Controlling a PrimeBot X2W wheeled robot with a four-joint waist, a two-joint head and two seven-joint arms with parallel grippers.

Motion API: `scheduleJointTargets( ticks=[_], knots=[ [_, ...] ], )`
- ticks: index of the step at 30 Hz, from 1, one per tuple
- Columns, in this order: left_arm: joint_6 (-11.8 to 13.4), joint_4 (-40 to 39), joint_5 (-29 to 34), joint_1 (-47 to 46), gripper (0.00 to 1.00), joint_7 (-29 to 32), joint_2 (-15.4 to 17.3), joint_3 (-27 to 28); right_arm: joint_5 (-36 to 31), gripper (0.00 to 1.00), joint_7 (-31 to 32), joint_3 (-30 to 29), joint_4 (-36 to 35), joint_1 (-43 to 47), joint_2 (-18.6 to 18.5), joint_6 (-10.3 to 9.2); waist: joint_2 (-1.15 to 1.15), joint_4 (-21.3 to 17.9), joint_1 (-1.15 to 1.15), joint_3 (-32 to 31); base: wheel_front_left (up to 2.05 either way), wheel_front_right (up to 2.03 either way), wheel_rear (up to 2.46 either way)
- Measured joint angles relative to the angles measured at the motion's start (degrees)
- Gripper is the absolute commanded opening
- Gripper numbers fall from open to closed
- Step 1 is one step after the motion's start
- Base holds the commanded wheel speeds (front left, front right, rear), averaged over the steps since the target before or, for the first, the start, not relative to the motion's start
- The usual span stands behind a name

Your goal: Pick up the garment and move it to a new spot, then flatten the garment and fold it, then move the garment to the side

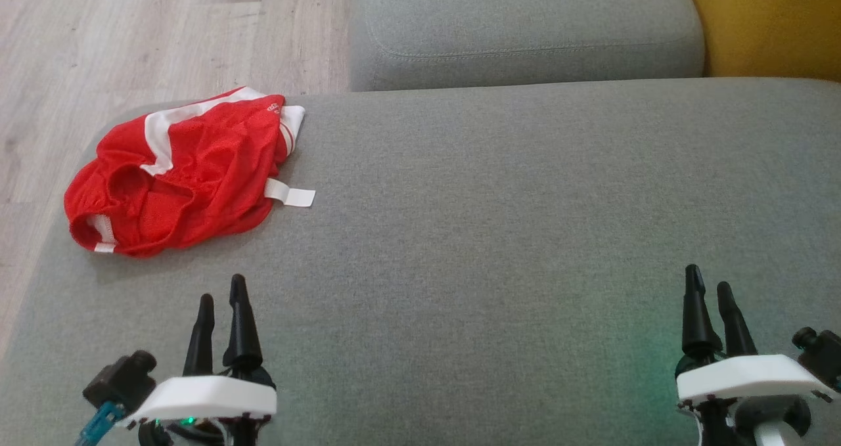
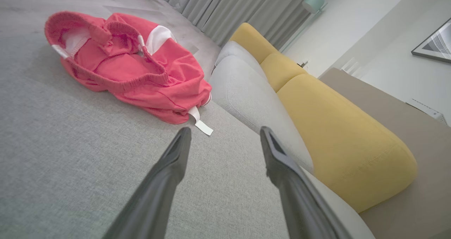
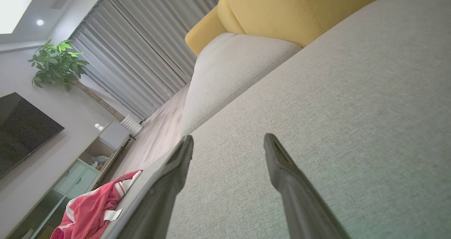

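Observation:
A red garment (image 1: pixel 181 177) with white stripes and a white tag lies crumpled at the far left of the grey sofa seat (image 1: pixel 499 223), close to its left edge. The same garment (image 2: pixel 130 66) lies ahead and left of my left fingers, and it shows as a red heap (image 3: pixel 95 211) at the lower left of the right wrist view. My left gripper (image 1: pixel 222 289) stands open just below the garment, apart from it, with nothing between its fingers. My right gripper (image 1: pixel 708 280) is open and empty over the seat's near right.
A second grey cushion (image 1: pixel 519 29) sits beyond the seat, with a yellow backrest (image 1: pixel 769 22) at the far right. Wooden floor (image 1: pixel 131 39) lies to the left. The right wrist view shows curtains, a plant (image 3: pixel 58 63), a television and a low cabinet.

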Motion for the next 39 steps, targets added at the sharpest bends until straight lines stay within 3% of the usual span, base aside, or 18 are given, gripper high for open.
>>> scheduleJointTargets(
  ticks=[28,39],
  knots=[
    [-0.3,0.4,19.9,-0.1,1.0,-4.6,0.0,-3.0,-20.5,1.0,-4.5,1.7,-1.3,0.0,0.0,0.01,0.0,-0.1,0.0,-1.0,0.0,0.0,0.0],
    [2.2,2.1,28.5,-0.1,1.0,-6.6,0.1,-4.7,-29.0,1.0,-6.6,1.6,-1.4,0.1,0.0,0.01,0.0,-0.2,-0.01,-1.4,0.0,0.0,0.0]
  ],
)
